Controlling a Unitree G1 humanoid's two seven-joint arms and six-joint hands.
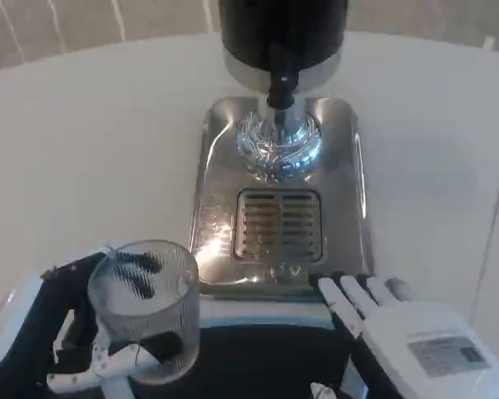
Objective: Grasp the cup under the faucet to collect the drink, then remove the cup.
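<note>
A clear plastic cup [145, 307] stands upright at the lower left, held by my left hand [58, 341], whose fingers wrap around its side and base. The cup is well in front and to the left of the faucet [280, 90], a black spout under the black and silver dispenser body [283, 37]. Below the spout lie a shiny round base [279, 145] and a slotted drip grille [279, 224] on the steel tray [349, 208]. My right hand [407, 332] lies flat at the lower right, fingers stretched toward the tray's front edge, holding nothing.
The dispenser stands on a white table [91, 150] with bare surface to the left and right. A seam in the tabletop [495, 224] runs down the far right. A dark band [258, 357] crosses the bottom between my hands.
</note>
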